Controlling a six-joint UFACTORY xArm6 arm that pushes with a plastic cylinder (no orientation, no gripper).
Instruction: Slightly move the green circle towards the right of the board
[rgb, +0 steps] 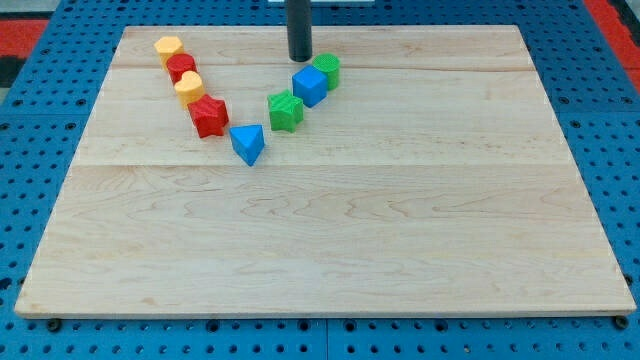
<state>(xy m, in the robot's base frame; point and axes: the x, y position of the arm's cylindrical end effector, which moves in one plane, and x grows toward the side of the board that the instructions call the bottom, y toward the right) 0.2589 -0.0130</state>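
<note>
Now, our tip: my tip (299, 58) sits just left of the green circle (327, 70), apart from it.
Jaws: we carry none, only a rod.
Green circle: near the board's (400, 250) top centre, touching the blue cube (310, 87).
Right arm of the V: green star (285, 110), blue triangle (247, 144).
Left arm: yellow (168, 48), red (181, 68), yellow (189, 88), red star (209, 116).

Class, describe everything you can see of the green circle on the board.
The green circle is a short, round, ridged block that looks like plastic, resting flat on the wooden board near the view's top. It is the upper right end of a V of blocks. The blue cube touches it at its lower left. My tip stands just to its left, apparently not touching it.
</note>
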